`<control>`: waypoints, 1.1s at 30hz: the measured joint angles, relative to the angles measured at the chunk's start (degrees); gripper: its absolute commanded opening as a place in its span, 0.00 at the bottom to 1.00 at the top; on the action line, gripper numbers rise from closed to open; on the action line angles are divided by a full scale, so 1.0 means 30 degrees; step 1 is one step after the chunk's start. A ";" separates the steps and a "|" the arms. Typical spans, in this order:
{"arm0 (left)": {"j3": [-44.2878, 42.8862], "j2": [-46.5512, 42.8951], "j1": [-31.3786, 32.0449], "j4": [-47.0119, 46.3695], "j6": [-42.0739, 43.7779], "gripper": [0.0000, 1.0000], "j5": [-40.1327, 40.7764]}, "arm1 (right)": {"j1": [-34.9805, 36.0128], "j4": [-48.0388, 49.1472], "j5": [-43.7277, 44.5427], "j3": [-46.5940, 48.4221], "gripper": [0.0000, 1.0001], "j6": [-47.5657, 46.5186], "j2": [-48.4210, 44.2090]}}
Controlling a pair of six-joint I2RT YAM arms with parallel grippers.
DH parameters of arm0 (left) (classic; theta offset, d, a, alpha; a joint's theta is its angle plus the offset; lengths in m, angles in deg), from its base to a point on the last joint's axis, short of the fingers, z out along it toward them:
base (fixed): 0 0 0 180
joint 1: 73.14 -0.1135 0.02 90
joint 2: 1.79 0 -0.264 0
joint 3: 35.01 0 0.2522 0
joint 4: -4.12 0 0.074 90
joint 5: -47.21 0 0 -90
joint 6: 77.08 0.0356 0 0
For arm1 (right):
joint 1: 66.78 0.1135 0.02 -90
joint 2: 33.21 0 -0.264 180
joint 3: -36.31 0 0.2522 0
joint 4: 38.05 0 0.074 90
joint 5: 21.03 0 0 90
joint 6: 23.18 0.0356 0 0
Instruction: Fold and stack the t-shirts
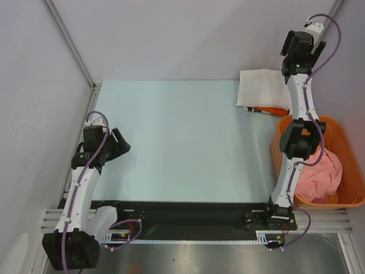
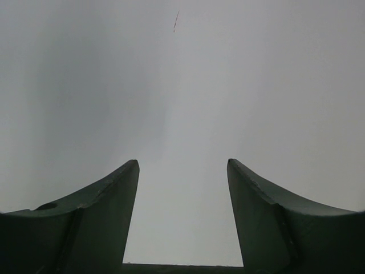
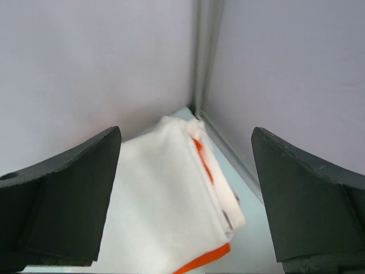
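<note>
At your 4 o'clock the orange basket (image 1: 349, 136) holds the pink t-shirt (image 1: 320, 176), your right arm (image 1: 299, 142) crossing it; at 8 o'clock the left gripper (image 2: 182, 162) stands part-open, empty; at 2 o'clock the white t-shirt (image 1: 262, 88) lies folded on the orange t-shirt (image 1: 275, 111), right gripper (image 3: 186, 130) above, spread wide, empty.

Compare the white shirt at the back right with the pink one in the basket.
White t-shirt is folded flat; pink t-shirt is a crumpled heap. White t-shirt lies on the table over orange cloth; pink t-shirt sits in the orange basket. Both are on the robot's right side.
</note>
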 measured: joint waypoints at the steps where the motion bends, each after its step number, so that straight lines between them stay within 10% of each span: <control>1: 0.0000 -0.0131 0.0000 -0.0007 0.0000 0.70 0.0007 | 0.0211 -0.0073 -0.0153 -0.0452 1.00 0.0204 -0.0933; 18: 0.0000 -0.1275 0.0000 -0.0080 -0.0124 0.70 -0.0175 | 1.0681 -0.2229 -0.1661 -2.3190 1.00 0.9056 -2.1369; 33: 0.0029 -0.1166 0.0430 -0.0087 -0.0124 0.70 -0.0692 | 1.0775 -0.6135 -0.1843 -1.8761 1.00 1.2415 -1.9839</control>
